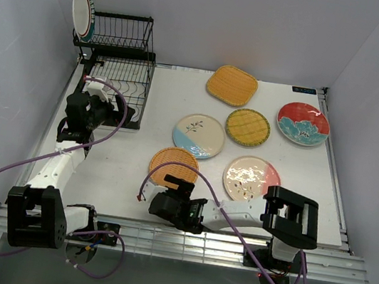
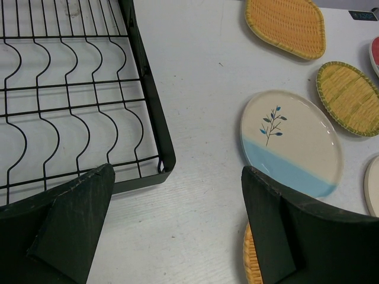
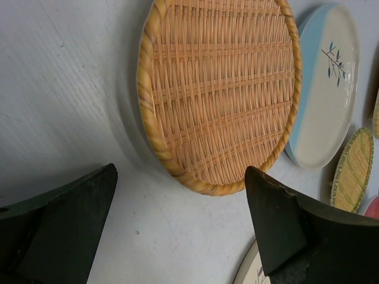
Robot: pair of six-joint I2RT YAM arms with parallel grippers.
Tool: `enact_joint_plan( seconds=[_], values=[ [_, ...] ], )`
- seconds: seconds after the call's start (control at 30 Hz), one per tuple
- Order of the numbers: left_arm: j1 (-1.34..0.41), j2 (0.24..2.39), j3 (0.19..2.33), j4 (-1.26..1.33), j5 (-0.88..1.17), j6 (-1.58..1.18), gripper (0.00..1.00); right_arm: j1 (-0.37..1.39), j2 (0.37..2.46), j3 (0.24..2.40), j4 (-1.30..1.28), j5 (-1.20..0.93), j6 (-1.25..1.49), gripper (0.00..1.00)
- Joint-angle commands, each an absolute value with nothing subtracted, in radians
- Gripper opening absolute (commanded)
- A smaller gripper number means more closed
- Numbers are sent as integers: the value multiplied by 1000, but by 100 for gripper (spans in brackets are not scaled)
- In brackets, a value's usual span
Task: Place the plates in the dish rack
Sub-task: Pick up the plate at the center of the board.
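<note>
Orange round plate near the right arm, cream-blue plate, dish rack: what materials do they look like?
Orange round plate: woven fibre, likely bamboo or rattan, matte; criss-cross strands and a wrapped rim show. Cream-blue plate: looks like glazed ceramic, smooth, slightly glossy, painted sprig. Dish rack: black-coated metal wire, by its thin bent rods.

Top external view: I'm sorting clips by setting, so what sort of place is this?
Probably a robot test cell, not a kitchen: a white table boxed in by bare walls, with a dish rack and loose plates.
</note>
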State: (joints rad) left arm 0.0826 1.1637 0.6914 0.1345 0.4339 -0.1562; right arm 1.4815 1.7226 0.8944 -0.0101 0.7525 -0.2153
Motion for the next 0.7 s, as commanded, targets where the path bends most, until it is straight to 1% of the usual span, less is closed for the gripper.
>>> enact_joint_plan(
  seconds=[0.0,0.13,0.4,0.53,0.63,0.67],
  values=[
    [80,1158,730,130,428,-147,98,1485,1752,945,-38,807,-216,93],
    [80,1163,732,130,430,-146,98,1488,1781,979,-52,807,-221,81],
    [80,1160,735,126,417,-135,98,1505,1876,1066,-126,868,-213,78],
    [80,1163,742,118,411,-135,98,1512,1927,1107,-149,882,-225,71],
    [80,1167,745,114,413,-135,98,1513,1948,1123,-147,882,-238,70],
    [80,1169,744,114,416,-135,98,1513,1954,1126,-147,881,-241,68]
  ],
)
